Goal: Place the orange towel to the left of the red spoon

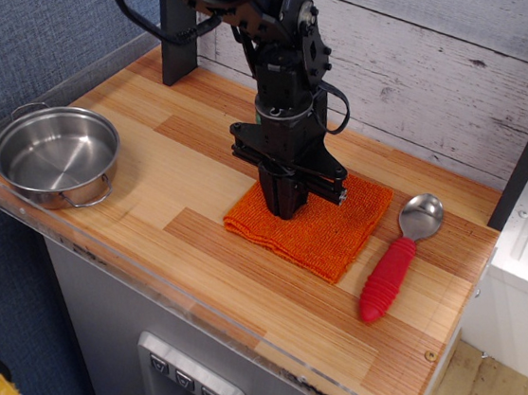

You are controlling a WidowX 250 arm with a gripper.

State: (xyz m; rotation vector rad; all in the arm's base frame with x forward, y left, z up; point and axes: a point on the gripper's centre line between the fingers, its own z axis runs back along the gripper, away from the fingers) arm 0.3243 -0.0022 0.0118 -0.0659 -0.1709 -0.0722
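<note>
The orange towel lies flat on the wooden counter, its right edge just left of the red spoon. The spoon lies with its silver bowl toward the wall and its red handle toward the front edge. My black gripper points straight down onto the towel's left middle. Its fingers stand close together, pinching the cloth where they meet it. The fingertips themselves are dark and hard to tell apart.
A steel pot stands at the counter's left front. A clear plastic rim runs along the front edge. A black post stands at the back left by the plank wall. The arm hides part of the back of the counter.
</note>
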